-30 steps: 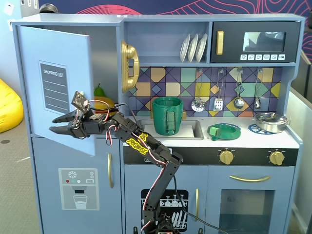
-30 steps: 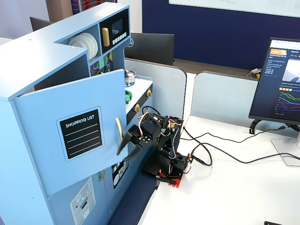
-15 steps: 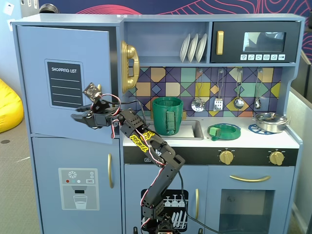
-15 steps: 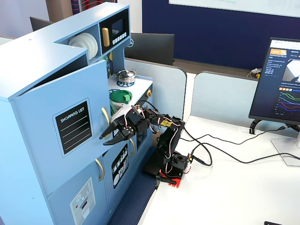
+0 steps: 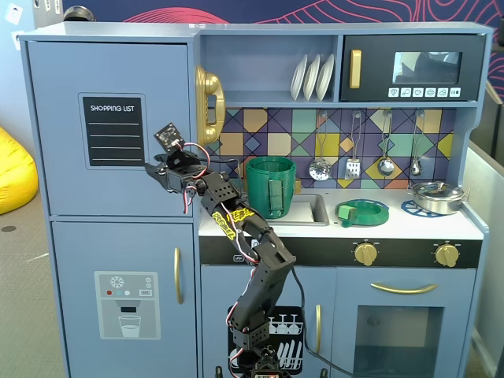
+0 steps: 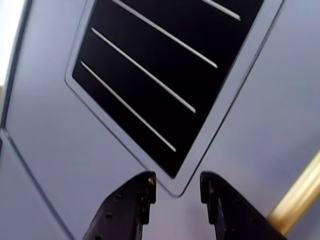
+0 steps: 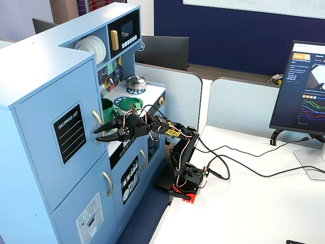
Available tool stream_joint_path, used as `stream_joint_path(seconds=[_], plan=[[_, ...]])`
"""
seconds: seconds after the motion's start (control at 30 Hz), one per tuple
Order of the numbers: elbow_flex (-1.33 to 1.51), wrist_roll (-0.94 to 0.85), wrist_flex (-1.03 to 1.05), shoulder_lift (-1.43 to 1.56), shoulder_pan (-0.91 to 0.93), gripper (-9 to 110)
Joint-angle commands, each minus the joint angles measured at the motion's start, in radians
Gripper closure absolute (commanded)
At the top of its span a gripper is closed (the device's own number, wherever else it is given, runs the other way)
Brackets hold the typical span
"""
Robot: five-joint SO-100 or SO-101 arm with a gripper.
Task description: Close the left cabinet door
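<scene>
**Desk:** What's in the shot, and where's the door?

**Photographer:** A toy kitchen, pale blue. The left cabinet door (image 5: 110,126) is the tall upper panel at the unit's left end, carrying the black "SHOPPING LIST" chalkboard label (image 5: 113,131). In both fixed views it sits flush with the cabinet front, no gap showing along its edges. Its curved gold handle (image 5: 209,105) runs along the door's right edge.

**Desk:** And the arm?

**Photographer:** The black gripper (image 5: 156,175) is up at the door's lower right area, just below and right of the label. The side-on fixed view shows its fingers (image 7: 106,133) pointing at the door face beneath the handle (image 7: 97,121); whether the tips touch the panel I cannot tell.

**Desk:** Jaws?

**Photographer:** Partly open, holding nothing. The wrist view shows the gripper (image 6: 176,184) with a clear gap between its two black tips, the label's bottom corner (image 6: 170,85) framed between them, and a sliver of gold handle (image 6: 300,192) at lower right.

**Desk:** Anything else near the door?

**Photographer:** A green pot (image 5: 270,186) stands right of the door in the sink, and a lower door with a water-dispenser graphic (image 5: 127,304) sits directly beneath.
</scene>
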Motion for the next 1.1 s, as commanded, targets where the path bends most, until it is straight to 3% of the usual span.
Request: stream_joint_path(seconds=[0.0,0.17,0.43,0.8,1.07], plan=[[-0.026,-0.006,-0.049,-0.003,0.044,102],[0.002,0.023,0.031,0.075,0.018,102],[0.25,0.086,0.383,0.46,0.008,102],[0.68,0.235,0.716,0.871,0.391,102],[1.049,0.324,0.822,1.098,0.647,102]])
